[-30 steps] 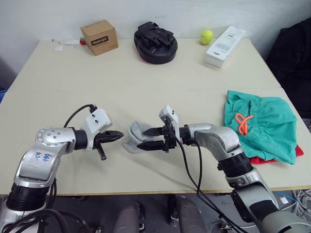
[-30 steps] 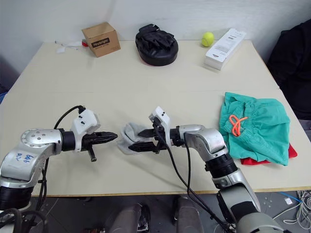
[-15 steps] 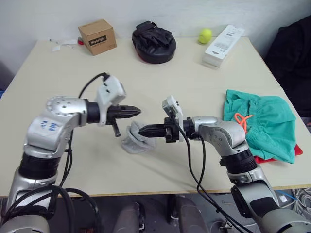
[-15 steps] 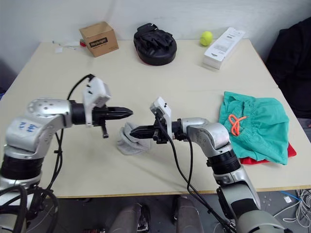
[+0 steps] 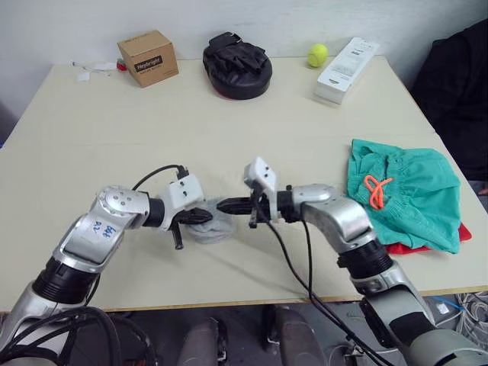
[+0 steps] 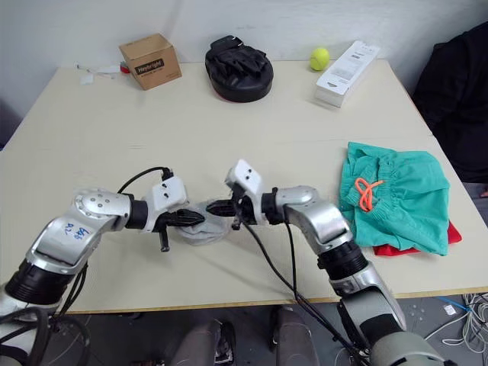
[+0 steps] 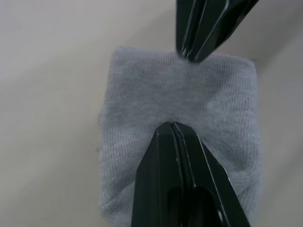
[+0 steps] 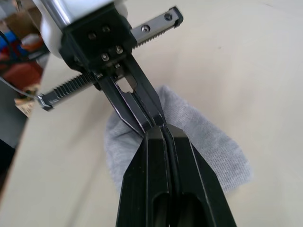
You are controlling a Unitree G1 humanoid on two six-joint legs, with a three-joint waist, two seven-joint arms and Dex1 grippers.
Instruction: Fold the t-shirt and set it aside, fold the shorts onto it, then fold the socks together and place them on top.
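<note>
Pale beige table [image 5: 229, 114] against a plain white wall [image 5: 229, 19], with grey floor [image 5: 328, 335] below the near edge.

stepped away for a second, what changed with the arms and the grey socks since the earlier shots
The left tool rose, then came down and now rests shut on the light grey knit socks. The right tool, open beside the socks a second ago, has shut and meets the left one over the bundle. The socks look more compactly bunched. The teal-green cloth shorts on the bright red t-shirt stayed put.

Even bright light, soft shadows, wrist close-ups blurred
</note>
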